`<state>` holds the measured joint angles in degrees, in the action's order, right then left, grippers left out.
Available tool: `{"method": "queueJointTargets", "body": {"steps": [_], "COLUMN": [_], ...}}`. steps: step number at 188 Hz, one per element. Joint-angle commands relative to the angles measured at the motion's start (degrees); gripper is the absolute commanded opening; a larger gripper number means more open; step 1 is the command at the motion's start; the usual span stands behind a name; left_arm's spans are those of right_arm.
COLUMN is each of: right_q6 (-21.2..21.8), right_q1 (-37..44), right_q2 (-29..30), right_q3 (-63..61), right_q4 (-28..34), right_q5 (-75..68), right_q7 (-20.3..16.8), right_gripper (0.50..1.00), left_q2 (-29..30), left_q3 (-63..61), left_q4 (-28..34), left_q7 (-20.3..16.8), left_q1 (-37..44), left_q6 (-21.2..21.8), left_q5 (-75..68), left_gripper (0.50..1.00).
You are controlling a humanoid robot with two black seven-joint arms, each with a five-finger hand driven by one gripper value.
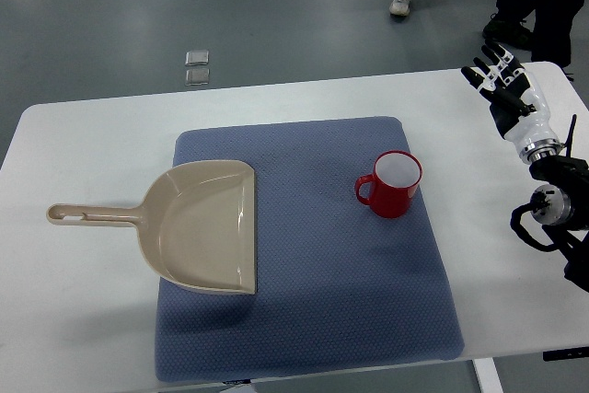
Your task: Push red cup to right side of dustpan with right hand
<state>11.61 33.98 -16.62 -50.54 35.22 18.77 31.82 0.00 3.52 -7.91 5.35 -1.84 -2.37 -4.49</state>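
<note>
A white table (83, 135) with rounded corners fills most of the top view, its far edge running across the upper part of the picture and grey floor (184, 6) beyond it. A blue-grey mat (331, 310), finely dimpled and soft-cornered, lies across the table's middle and reaches close to the near edge.

The red cup (391, 185) stands upright on the right half of the mat, glossy red outside and pale inside, its handle turned to the picture's left. It is well apart from the dustpan (198, 227), with a broad strip of bare mat between them, and more bare mat lies in front of it towards the near edge.

The dustpan is smooth beige plastic, a shallow scoop with a rounded back and a straight open lip facing the cup. Its body sits on the mat's left part, while its slim handle, with a hanging hole at the end, stretches onto bare table at the left.

The right hand (502, 80) comes in from the right edge, over the table's far right corner, well clear of the cup and off the mat. Its black-and-white fingers (488, 60) are spread and extended, holding nothing.

On the floor lie two small clear squares (196, 66), and a person's legs and shoes (402, 2) show at the top.
</note>
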Motion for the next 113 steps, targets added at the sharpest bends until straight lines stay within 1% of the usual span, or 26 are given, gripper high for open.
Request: {"method": "queueJointTargets", "body": {"steps": [1,38,54,63,113], "right_q6": [0.25,0.25,0.17,0.17,0.17], "right_q1": [-0.67,-1.2,-1.73,-2.17,-6.03], "right_q2": [-0.87,-0.69,-0.87,-0.95,-4.12], "right_q3": [0.0,0.97,2.28,2.99,3.78], "right_q4": [0.11,0.2,0.2,0.2,4.94], "right_q5": [2.06,3.99,6.62,7.95,13.22], "right_q7": [0.26,0.53,3.07,3.18,3.18], "right_gripper": [0.926,0.926,0.926,0.926,0.926], "left_q2": [0.0,0.0,0.0,0.0,0.0], "left_q3": [0.0,0.0,0.0,0.0,0.0], "left_q4": [0.0,0.0,0.0,0.0,0.0], "left_q7": [0.01,0.01,0.01,0.01,0.01], "left_q1": [0.0,0.0,0.0,0.0,0.0], "left_q6": [0.0,0.0,0.0,0.0,0.0], "left_q5": [0.0,0.0,0.0,0.0,0.0], "left_gripper": [1.0,1.0,1.0,1.0,1.0]}}
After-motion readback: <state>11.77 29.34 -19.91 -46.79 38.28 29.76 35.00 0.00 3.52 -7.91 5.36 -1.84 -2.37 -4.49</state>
